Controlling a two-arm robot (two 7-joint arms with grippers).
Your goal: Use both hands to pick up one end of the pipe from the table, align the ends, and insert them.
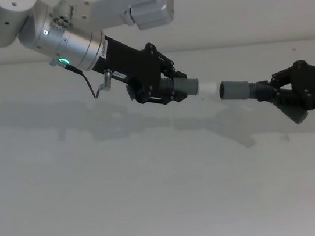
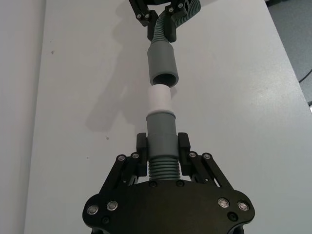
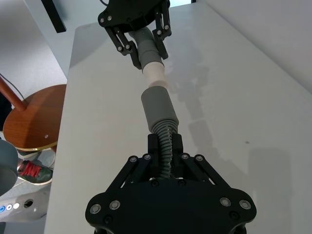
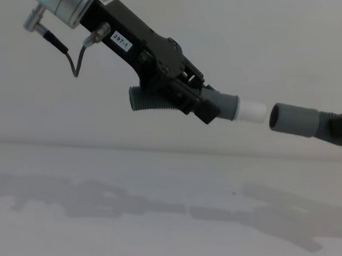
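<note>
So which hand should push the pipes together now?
Probably the right hand. Its open grey cuff faces the white stub that the left hand holds, a small gap apart and nearly in line, so sliding it over looks easiest.

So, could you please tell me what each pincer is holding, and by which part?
Left pincer grips the pipe piece with the white stub where its cuff meets the ribs. Right pincer grips the other pipe piece by its ribbed body, behind the cuff.
</note>
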